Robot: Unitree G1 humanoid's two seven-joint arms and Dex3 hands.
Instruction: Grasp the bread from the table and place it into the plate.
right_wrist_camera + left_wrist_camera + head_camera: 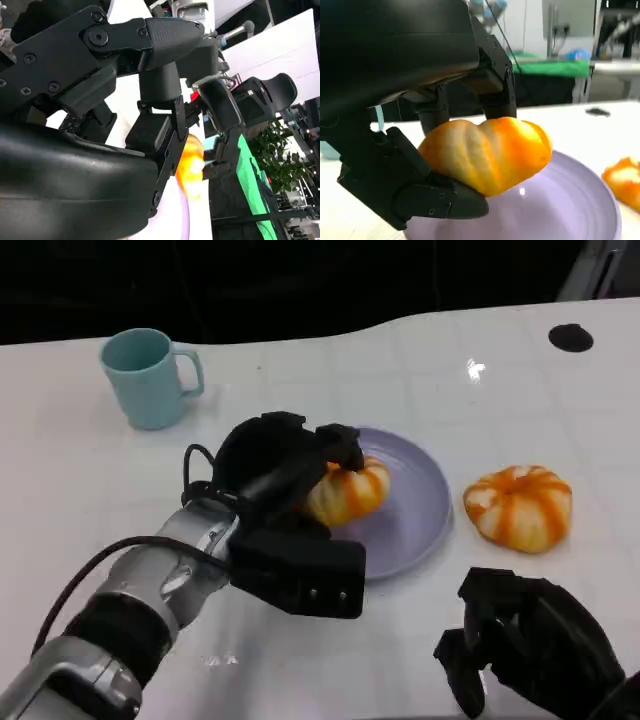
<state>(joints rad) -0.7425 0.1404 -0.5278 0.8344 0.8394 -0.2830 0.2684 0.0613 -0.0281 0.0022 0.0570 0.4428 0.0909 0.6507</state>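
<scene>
Bread (350, 492): rounded, lobed like a small pumpkin, glossy orange crust with paler cream stripes running down the ridges. In the left wrist view the same bread (487, 152) is showing smooth, shiny ribs, lit brighter orange on one side.

Plate (415, 515): round, shallow, pale lavender, with a smooth glazed look and a raised rim; faint concentric rings are showing on its inner surface (570, 210).

Left hand (290, 465): matte black, hard-shelled, boxy segments with visible screws, on a silver forearm with black cabling. It is gripping the bread, fingers (492, 85) pressing down on the top while another black finger is cupping it from beneath. The bread is hanging over the plate's near-left part; whether it is touching the plate surface, I cannot tell.

Right hand (530, 645): sitting low at the near right of the table (80, 480), fingers curled inward with nothing in them.

Second bread (518, 505): same striped orange form, lying on the white table just right of the plate, apart from both hands.

Mug (150, 375): pale teal, smooth, one handle, standing upright at the far left.

No readable writing or labels on any of these.
</scene>
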